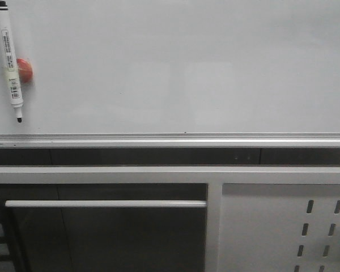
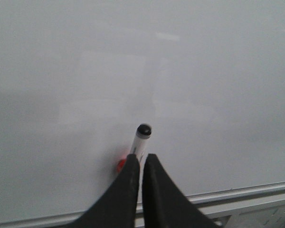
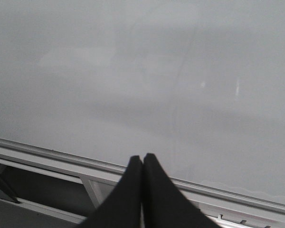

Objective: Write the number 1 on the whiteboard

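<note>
The whiteboard (image 1: 187,68) fills the upper part of the front view, with its silver frame rail (image 1: 170,139) below. No black stroke of a number 1 shows on it. A white marker with a black tip (image 1: 8,56) hangs near-vertical at the board's far left beside a red magnet (image 1: 25,71). Neither gripper shows in the front view. In the left wrist view my left gripper (image 2: 141,159) is shut and empty, short of the marker (image 2: 141,140) and the magnet (image 2: 120,165). My right gripper (image 3: 142,159) is shut and empty, facing the bare board (image 3: 133,71).
Below the rail runs a dark gap, then a white frame with a horizontal bar (image 1: 102,203) at the left and a grey perforated metal panel (image 1: 283,226) at the right. The rail also shows in the right wrist view (image 3: 47,154).
</note>
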You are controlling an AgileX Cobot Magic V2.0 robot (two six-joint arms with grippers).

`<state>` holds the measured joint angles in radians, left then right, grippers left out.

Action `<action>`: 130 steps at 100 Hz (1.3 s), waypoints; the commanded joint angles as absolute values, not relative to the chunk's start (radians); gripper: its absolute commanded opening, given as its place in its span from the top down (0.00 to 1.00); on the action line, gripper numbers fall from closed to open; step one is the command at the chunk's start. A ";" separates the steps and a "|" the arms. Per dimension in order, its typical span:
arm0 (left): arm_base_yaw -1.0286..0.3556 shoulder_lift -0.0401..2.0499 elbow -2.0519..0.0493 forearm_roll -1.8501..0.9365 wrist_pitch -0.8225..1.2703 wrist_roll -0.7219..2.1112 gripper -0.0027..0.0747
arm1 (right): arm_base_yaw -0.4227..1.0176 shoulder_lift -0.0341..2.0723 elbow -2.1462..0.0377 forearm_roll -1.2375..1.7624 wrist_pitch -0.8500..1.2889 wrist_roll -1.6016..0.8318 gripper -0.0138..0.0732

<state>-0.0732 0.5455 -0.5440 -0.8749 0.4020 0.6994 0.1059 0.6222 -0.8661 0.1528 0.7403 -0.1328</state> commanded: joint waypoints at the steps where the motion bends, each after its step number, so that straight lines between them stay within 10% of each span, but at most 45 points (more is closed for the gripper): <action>1: -0.080 0.556 -0.478 -1.092 0.260 0.878 0.99 | 0.108 0.636 -0.897 0.143 0.649 -0.144 0.91; 53: -0.080 0.636 -0.286 -1.853 0.463 1.890 0.86 | 0.108 0.638 -0.839 0.143 0.571 -0.144 0.91; 74: -0.080 0.793 -0.286 -1.853 0.533 1.903 0.58 | 0.108 0.638 -0.801 0.143 0.582 -0.144 0.91; 130: -0.080 1.095 -0.406 -1.853 0.600 1.960 0.57 | 0.108 0.638 -0.801 0.143 0.607 -0.144 0.91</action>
